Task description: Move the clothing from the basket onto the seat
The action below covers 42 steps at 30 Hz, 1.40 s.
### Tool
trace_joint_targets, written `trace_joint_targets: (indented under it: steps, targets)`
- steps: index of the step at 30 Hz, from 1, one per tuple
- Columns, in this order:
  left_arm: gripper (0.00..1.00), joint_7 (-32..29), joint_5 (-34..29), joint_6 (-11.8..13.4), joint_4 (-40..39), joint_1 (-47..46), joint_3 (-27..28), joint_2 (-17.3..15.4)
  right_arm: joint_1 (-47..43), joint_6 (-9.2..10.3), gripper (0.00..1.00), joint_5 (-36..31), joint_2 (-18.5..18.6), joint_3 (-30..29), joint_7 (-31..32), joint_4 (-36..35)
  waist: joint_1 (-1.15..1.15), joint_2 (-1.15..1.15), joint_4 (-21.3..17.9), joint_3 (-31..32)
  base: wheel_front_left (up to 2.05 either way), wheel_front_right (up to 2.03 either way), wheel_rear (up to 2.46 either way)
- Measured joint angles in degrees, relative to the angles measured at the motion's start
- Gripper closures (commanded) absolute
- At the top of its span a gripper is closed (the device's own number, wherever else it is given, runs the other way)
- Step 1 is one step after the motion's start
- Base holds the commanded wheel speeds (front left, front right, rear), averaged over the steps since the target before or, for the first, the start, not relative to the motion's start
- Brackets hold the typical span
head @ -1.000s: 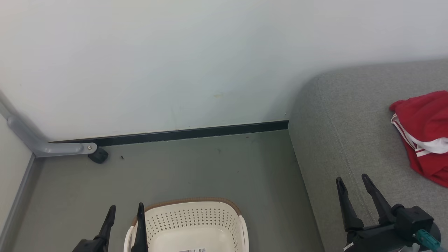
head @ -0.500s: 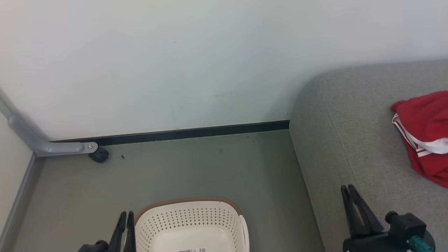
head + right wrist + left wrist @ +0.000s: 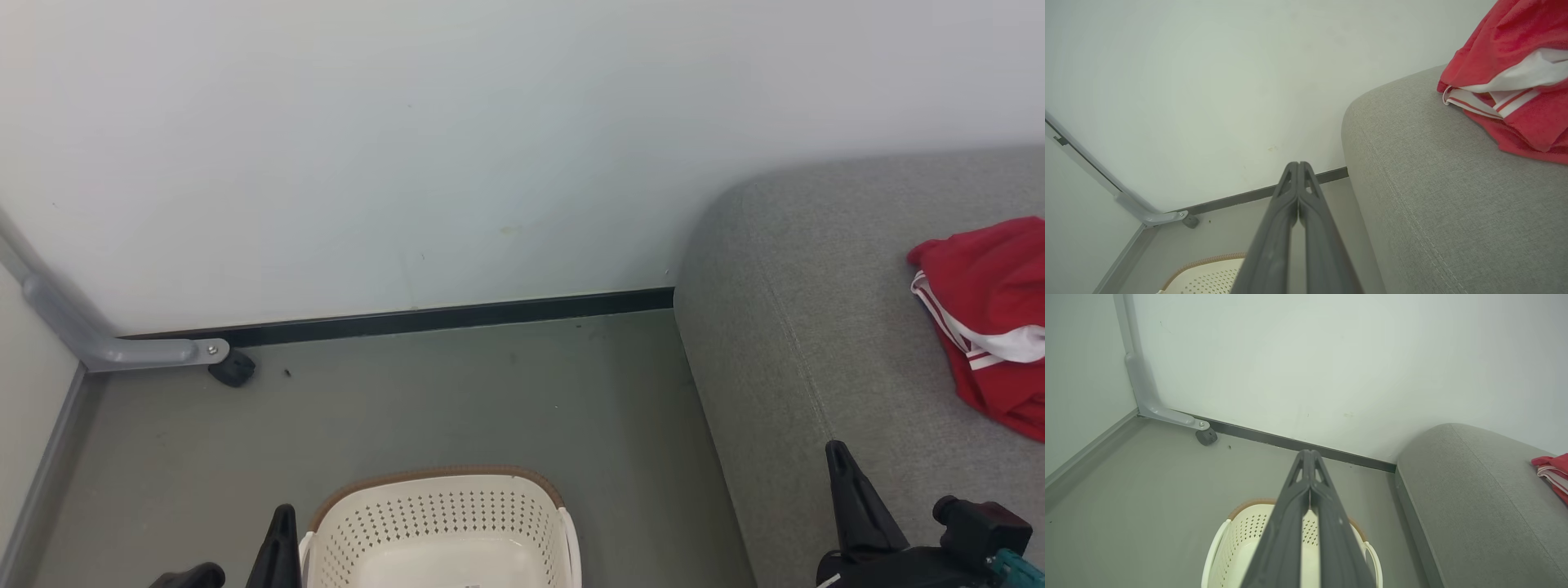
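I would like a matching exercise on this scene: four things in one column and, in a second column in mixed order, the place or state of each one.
Column 1
1. red clothing
2. laundry basket
3. left gripper
4. black caster wheel

Column 2
a. shut, holding nothing
b. under the end of a grey metal leg, by the dark skirting
c. lying on the grey sofa
d. standing on the floor, near the sofa's rounded end

Pairs: 1-c; 2-d; 3-a; 4-b
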<state>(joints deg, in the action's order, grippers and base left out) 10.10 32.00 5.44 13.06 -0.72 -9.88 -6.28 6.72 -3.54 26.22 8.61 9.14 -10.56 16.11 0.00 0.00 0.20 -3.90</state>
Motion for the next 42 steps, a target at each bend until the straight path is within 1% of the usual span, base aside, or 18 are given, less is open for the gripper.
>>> trace_joint_targets:
  steps: [8,13,18,19,22,25,37,42]
  targets:
    - [1.00,-1.96,5.11,-1.24,0.56,-0.05,1.47,0.46,0.00,-0.10,1.00,6.50,-0.51,-1.64,1.98,0.20,0.00,0.00,-0.02,0.37,0.00,0.00,0.00]
    - [1.00,-2.83,8.62,-2.00,0.81,-0.12,2.26,0.65,0.00,-0.48,1.00,10.37,-0.89,-2.72,3.03,0.37,0.00,0.00,-0.04,0.61,0.00,0.00,0.00]
    - [1.00,-4.00,13.16,-2.54,0.99,-0.23,3.43,0.93,-0.01,-0.51,1.00,14.93,-1.26,-3.91,4.28,0.46,0.00,0.00,-0.05,0.88,0.00,0.00,0.00]
    - [1.00,-4.34,14.12,-3.00,1.04,-0.26,3.67,0.93,-0.01,-0.51,1.00,15.62,-1.31,-4.13,4.50,0.47,0.00,0.00,-0.05,0.93,0.00,0.00,0.00]
    - [1.00,-4.82,15.72,-3.10,1.16,-0.29,4.08,1.04,-0.02,-0.68,1.00,18.07,-1.54,-4.75,5.10,0.49,0.00,0.00,-0.06,1.06,0.00,0.00,0.00]
    - [1.00,-5.59,18.20,-4.00,1.26,-0.31,4.53,1.11,-0.03,-1.00,1.00,20.40,-1.87,-5.30,5.69,0.52,0.00,0.00,-0.07,1.20,0.00,0.00,0.00]
    - [1.00,-7.87,26.27,-5.49,1.85,-0.86,6.68,1.58,-0.16,-1.10,1.00,29.53,-2.67,-7.73,8.06,0.68,0.00,0.00,-0.10,1.74,0.00,0.00,0.00]
    - [1.00,-8.83,29.76,-6.03,2.08,-1.36,7.60,1.98,-0.21,-1.52,1.00,33.29,-3.02,-8.72,9.07,0.71,0.00,0.00,-0.11,1.96,0.00,0.00,0.00]
